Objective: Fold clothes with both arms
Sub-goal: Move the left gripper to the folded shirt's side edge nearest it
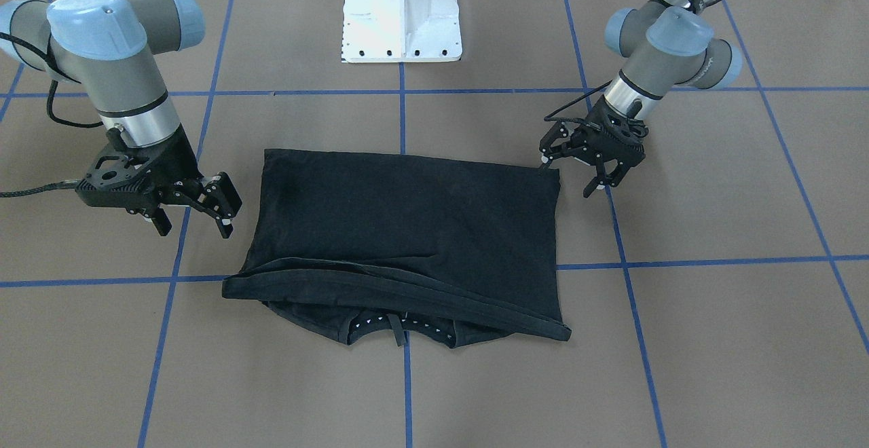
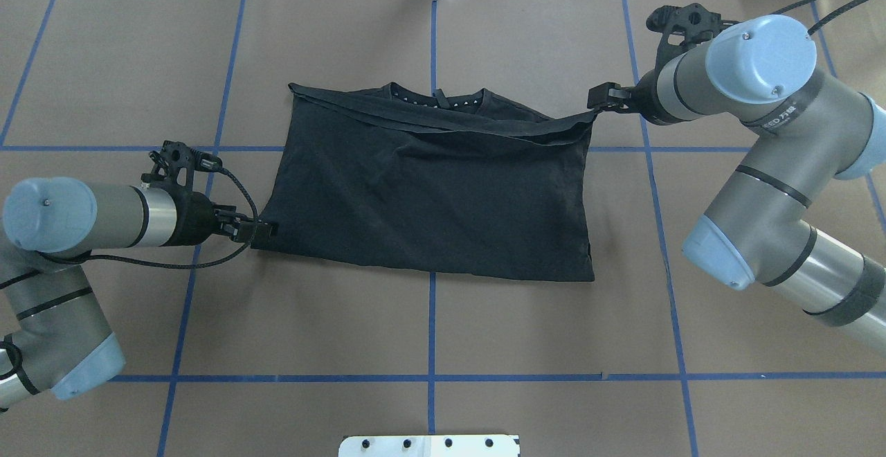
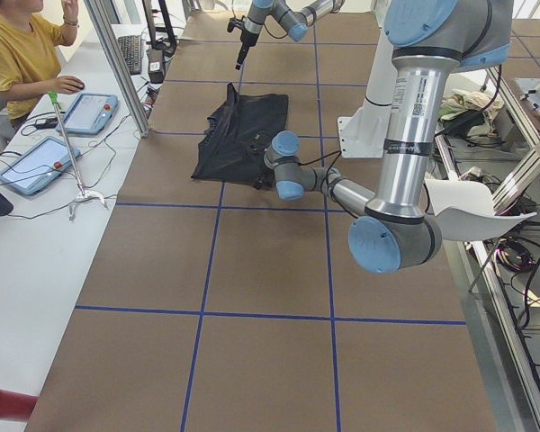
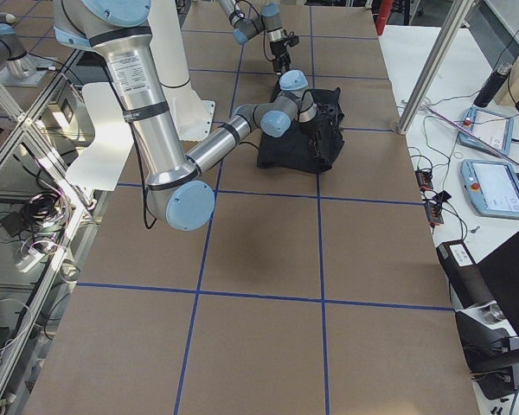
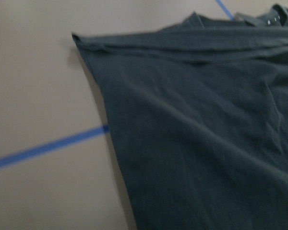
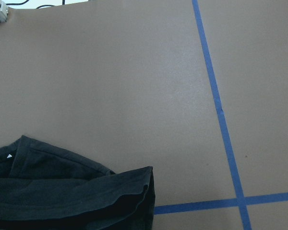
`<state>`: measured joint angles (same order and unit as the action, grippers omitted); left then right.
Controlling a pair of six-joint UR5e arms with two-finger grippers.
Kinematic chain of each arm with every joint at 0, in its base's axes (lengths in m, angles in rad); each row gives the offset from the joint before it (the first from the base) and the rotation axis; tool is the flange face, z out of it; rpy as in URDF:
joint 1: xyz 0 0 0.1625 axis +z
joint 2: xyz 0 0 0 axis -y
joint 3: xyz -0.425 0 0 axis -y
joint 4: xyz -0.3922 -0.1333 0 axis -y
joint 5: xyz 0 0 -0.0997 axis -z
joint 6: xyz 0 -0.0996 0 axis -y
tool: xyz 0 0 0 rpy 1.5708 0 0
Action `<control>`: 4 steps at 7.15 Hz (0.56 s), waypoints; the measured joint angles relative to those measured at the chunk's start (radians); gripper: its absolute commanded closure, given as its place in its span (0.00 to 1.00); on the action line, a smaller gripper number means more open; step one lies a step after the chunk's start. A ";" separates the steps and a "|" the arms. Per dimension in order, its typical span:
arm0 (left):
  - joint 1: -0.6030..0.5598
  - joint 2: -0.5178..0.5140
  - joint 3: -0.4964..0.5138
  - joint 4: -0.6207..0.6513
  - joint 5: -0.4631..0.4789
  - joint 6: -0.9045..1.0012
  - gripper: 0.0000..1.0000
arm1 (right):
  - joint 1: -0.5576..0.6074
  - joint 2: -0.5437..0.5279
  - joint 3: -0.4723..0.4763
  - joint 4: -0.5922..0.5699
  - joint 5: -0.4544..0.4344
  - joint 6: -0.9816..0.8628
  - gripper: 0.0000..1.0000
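on table (image 1: 713, 339), t-shirt (image 1: 407, 231) long axis left-right, collar (image 1: 400, 326) away from base (image 1: 402, 20); left fingers (image 1: 594, 183), right fingers (image 1: 220, 217) spread.

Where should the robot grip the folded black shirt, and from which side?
Probably its end corners: the shirt lies flat, so only edges give a lip. The left hand comes in low from its end, the right hand from the other.

partial lettering "EED" on right arm (image 2: 770, 187)

Folded black cotton T-shirt (image 5: 201, 134) fills most of the shot, lying on the brown paper-covered table (image 5: 38, 86). A strip of blue tape (image 5: 43, 148) runs up to its edge, and the collar peeks out top right.
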<state>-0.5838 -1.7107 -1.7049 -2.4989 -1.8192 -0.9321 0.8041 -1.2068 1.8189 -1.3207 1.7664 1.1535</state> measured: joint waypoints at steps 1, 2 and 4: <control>0.024 0.008 0.004 -0.011 0.001 -0.014 0.03 | 0.000 0.000 0.000 0.000 -0.001 0.000 0.00; 0.036 0.009 0.008 -0.015 0.002 -0.019 0.11 | 0.000 0.001 0.000 0.000 -0.001 -0.001 0.00; 0.046 0.001 0.021 -0.017 0.002 -0.022 0.30 | 0.000 0.001 -0.002 0.000 0.000 -0.006 0.00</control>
<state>-0.5378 -1.7093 -1.6838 -2.5155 -1.8173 -0.9538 0.8038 -1.2058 1.8171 -1.3207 1.7666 1.1473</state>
